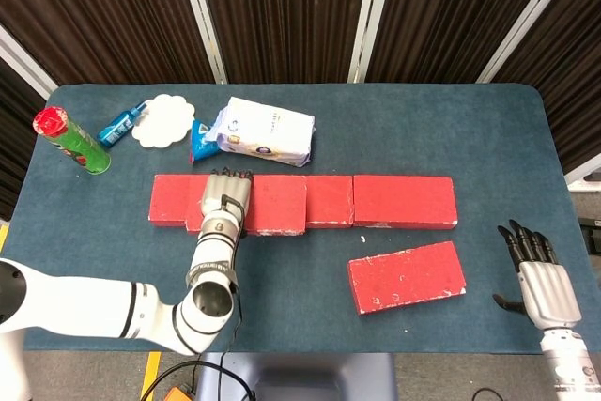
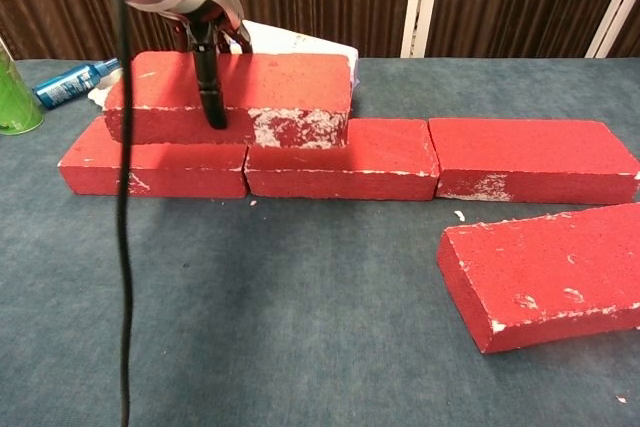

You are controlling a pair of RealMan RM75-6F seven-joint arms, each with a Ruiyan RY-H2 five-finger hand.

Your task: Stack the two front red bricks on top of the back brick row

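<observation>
Above the back brick row (image 2: 340, 159), the left hand (image 1: 225, 196) is gripping the first brick (image 2: 240, 97), carrying it. Next it should be seating and releasing it, while the right hand (image 1: 537, 274), fingers spread and empty, takes the second brick (image 1: 407, 276).

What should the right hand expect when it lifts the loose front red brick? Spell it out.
The front brick looks rigid and blocky, so it should not flex. Its chipped white edges suggest a crumbly, perhaps foam-like material, possibly light for its size. Its flat faces make rolling unlikely. The right hand would probably need a wide grip.
</observation>
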